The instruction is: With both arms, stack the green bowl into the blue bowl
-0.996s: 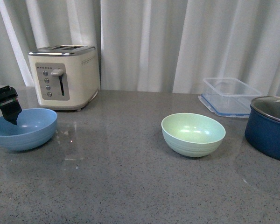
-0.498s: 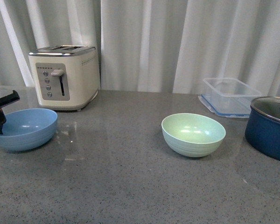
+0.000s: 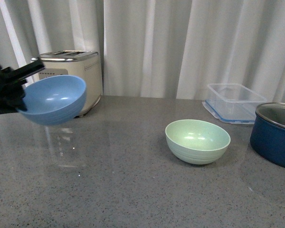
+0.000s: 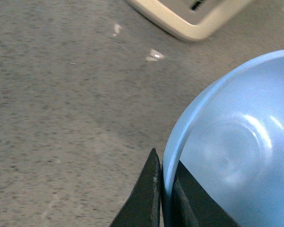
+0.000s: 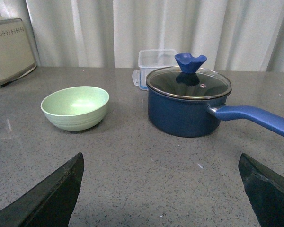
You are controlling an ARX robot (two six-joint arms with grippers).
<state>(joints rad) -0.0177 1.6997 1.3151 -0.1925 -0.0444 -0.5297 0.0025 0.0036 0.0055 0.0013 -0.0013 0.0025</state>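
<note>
My left gripper (image 3: 20, 97) is shut on the rim of the blue bowl (image 3: 54, 99) and holds it tilted in the air at the far left, in front of the toaster. In the left wrist view the two black fingers (image 4: 149, 194) pinch the blue bowl's rim (image 4: 236, 142). The green bowl (image 3: 197, 141) stands upright and empty on the grey counter, right of centre. It also shows in the right wrist view (image 5: 75, 107). My right gripper (image 5: 161, 189) is open and empty, low over the counter well short of the green bowl, and does not show in the front view.
A cream toaster (image 3: 78, 71) stands at the back left, behind the lifted bowl. A clear plastic container (image 3: 233, 102) sits at the back right. A dark navy pot with glass lid (image 5: 189, 101) stands right of the green bowl, its blue handle (image 5: 255, 118) pointing outward.
My left gripper has lifted the blue bowl off the counter and carried it up and to the right, tilting it. The green bowl has not moved.
</note>
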